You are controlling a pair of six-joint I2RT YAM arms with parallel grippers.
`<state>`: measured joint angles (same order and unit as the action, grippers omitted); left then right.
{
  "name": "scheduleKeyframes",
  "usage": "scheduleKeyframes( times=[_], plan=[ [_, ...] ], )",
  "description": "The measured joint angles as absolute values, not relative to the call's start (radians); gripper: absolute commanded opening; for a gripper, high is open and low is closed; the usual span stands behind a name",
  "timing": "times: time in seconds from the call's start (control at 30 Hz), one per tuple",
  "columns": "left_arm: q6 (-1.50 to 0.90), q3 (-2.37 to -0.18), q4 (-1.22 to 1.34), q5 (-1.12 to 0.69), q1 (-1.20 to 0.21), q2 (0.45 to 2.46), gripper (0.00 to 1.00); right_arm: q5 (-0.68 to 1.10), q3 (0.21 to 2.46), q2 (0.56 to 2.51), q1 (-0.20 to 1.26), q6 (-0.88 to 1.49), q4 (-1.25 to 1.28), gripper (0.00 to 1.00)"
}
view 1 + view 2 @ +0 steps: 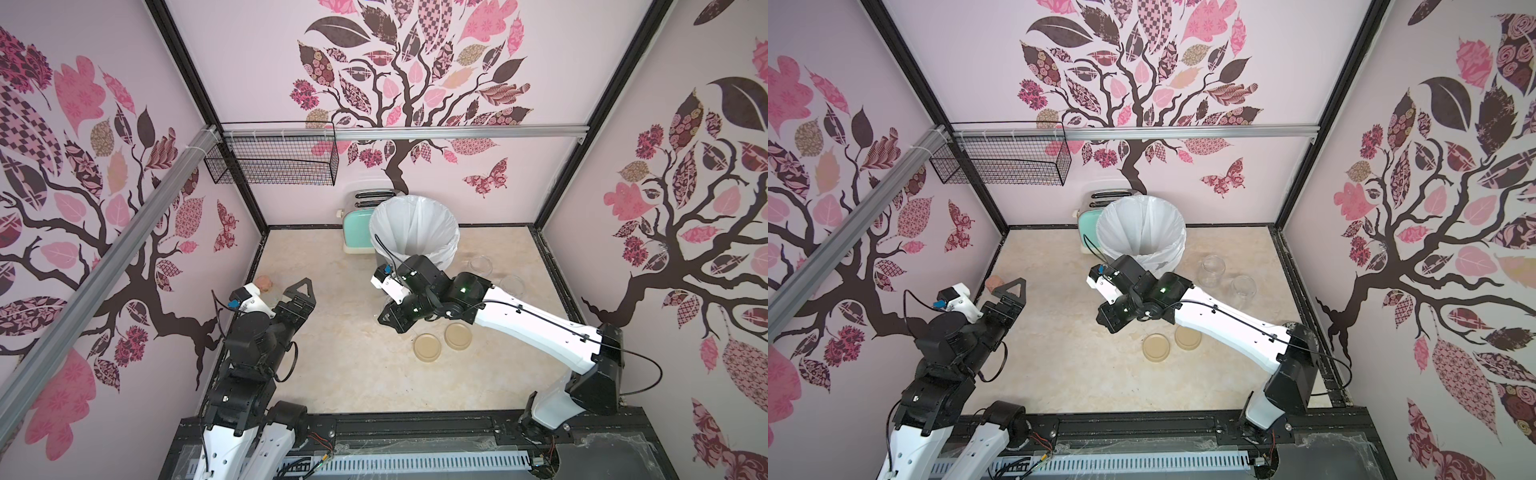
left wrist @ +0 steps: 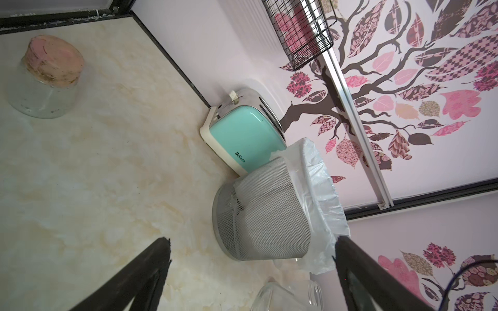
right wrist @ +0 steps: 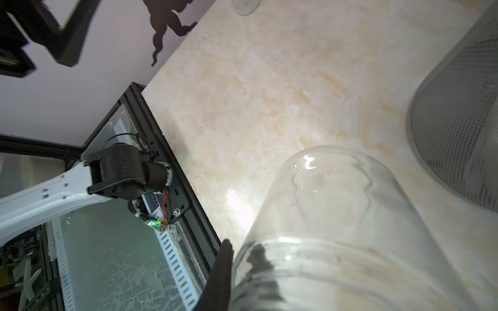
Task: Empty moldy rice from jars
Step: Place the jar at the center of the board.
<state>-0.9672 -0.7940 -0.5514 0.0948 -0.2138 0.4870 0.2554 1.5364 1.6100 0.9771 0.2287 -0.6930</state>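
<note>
Toaster (image 1: pixel 1090 226) behind bin (image 1: pixel 1142 232), jars (image 1: pixel 1212 271) alongside

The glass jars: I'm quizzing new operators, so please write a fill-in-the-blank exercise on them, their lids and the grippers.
The right gripper grips a clear glass jar that is ___ of rice.
___ round beige lids lie on the marble-look table.
The left gripper stands ___, holding nothing.
Missing words: empty; two; open.

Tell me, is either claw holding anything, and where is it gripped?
The right claw holds a clear glass jar by its threaded neck. The left claw is open and holds nothing.
</note>
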Motion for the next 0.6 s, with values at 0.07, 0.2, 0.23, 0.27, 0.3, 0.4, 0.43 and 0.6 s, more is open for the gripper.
scheduleKeyframes(
  times=[0.07, 0.2, 0.23, 0.27, 0.3, 0.4, 0.43, 0.6],
  plan=[
    [-0.967, -0.782, -0.554, 0.097, -0.214, 0.487, 0.98, 0.249, 1.536, 1.641, 0.979, 0.223, -0.701, 0.00],
    [-0.968, -0.748, -0.554, 0.099, -0.214, 0.487, 0.98, 0.244, 1.522, 1.706, 0.981, 0.208, -0.703, 0.00],
    [-0.968, -0.739, -0.555, 0.100, -0.214, 0.487, 0.98, 0.245, 1.518, 1.723, 0.981, 0.204, -0.703, 0.00],
    [-0.968, -0.734, -0.555, 0.101, -0.214, 0.487, 0.98, 0.245, 1.515, 1.737, 0.981, 0.201, -0.703, 0.00],
    [-0.968, -0.730, -0.556, 0.101, -0.214, 0.487, 0.98, 0.247, 1.514, 1.758, 0.981, 0.199, -0.703, 0.00],
    [-0.967, -0.729, -0.555, 0.103, -0.214, 0.488, 0.98, 0.257, 1.514, 1.817, 0.981, 0.191, -0.701, 0.00],
    [-0.967, -0.729, -0.555, 0.104, -0.214, 0.488, 0.98, 0.260, 1.514, 1.840, 0.981, 0.188, -0.701, 0.00],
    [-0.966, -0.724, -0.554, 0.106, -0.214, 0.484, 0.98, 0.281, 1.527, 1.932, 0.981, 0.170, -0.713, 0.00]
  ],
)
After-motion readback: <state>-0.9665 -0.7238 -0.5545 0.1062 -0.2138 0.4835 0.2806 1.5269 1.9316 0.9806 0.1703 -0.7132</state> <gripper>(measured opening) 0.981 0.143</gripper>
